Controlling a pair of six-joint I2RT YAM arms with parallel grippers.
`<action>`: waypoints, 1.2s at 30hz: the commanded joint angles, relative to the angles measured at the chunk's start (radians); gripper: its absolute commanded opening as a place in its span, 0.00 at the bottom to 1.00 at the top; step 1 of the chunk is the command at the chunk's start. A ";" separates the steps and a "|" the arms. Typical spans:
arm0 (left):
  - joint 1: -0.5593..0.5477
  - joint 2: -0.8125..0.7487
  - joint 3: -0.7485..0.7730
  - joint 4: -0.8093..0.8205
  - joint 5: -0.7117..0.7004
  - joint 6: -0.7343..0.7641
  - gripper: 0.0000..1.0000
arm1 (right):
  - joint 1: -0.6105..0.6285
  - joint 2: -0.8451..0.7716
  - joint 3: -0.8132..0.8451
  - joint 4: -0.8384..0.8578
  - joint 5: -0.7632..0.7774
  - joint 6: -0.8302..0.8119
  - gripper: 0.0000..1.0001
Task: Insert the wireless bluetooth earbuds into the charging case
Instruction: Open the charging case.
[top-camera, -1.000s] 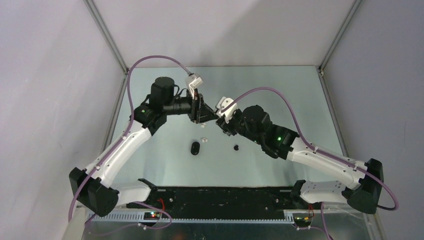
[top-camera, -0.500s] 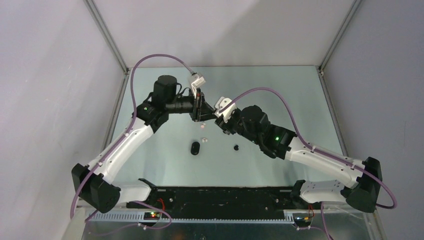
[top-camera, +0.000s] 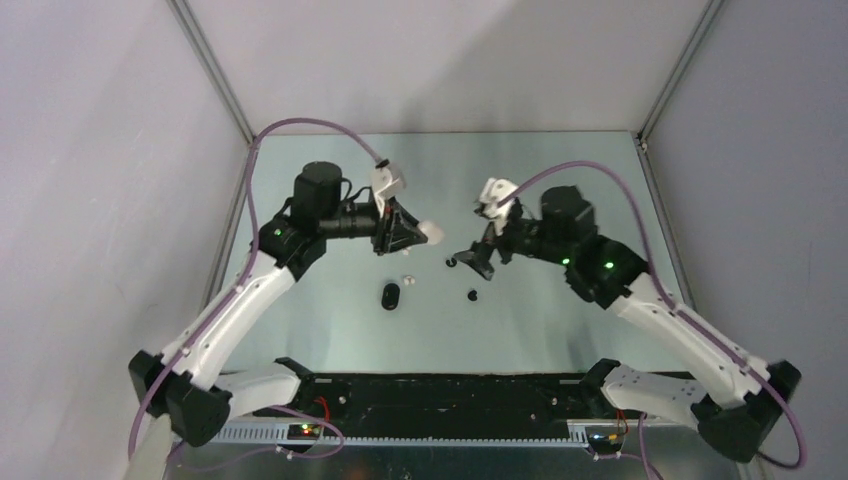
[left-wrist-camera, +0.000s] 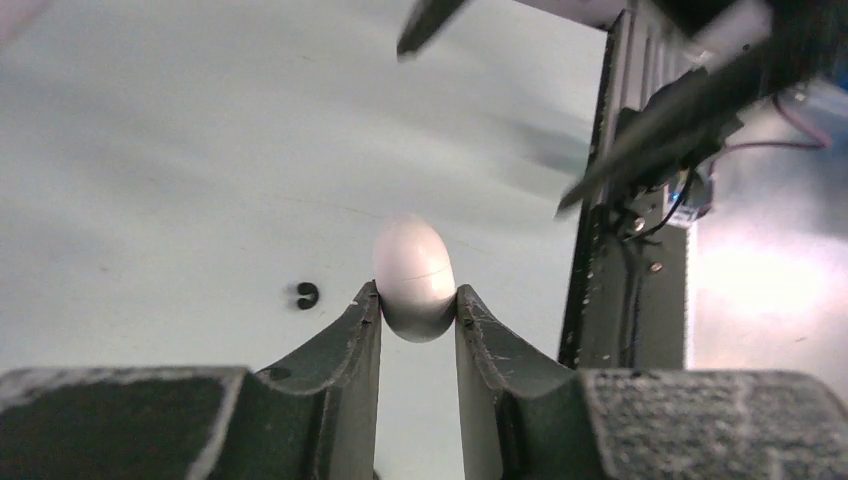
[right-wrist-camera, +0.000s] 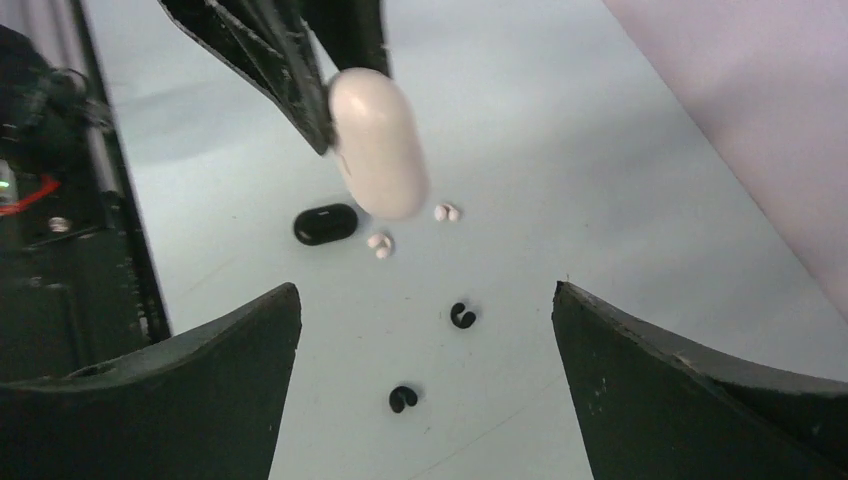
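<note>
we see the table (top-camera: 560, 330), where our left gripper (left-wrist-camera: 417, 305) pinches a white oval case (left-wrist-camera: 413, 270) aloft and the right gripper (right-wrist-camera: 425, 295) gapes wide, empty. the black charging case (right-wrist-camera: 326, 223) lies flat, white earbuds (right-wrist-camera: 380, 243) just beside it, black earbuds (right-wrist-camera: 461, 316) near.

— What does the count give?
— Two white earbuds (right-wrist-camera: 380, 244) (right-wrist-camera: 446, 212) and two black earbuds (right-wrist-camera: 462, 316) (right-wrist-camera: 402, 398).
— And the larger ovals?
— One black charging case (right-wrist-camera: 325, 223) and one white case (right-wrist-camera: 378, 140).
— Anything else?
— Two more: the left gripper (left-wrist-camera: 418, 292) and the right gripper (right-wrist-camera: 425, 288).
</note>
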 joint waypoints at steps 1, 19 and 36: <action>-0.005 -0.115 -0.062 0.002 0.009 0.325 0.00 | -0.138 -0.074 0.060 -0.111 -0.433 0.019 0.98; -0.049 -0.230 -0.133 -0.048 0.000 0.676 0.00 | 0.036 0.163 0.116 0.043 -0.345 -0.195 0.83; -0.083 -0.239 -0.131 -0.138 -0.026 0.817 0.00 | 0.025 0.215 0.117 0.128 -0.308 -0.242 0.77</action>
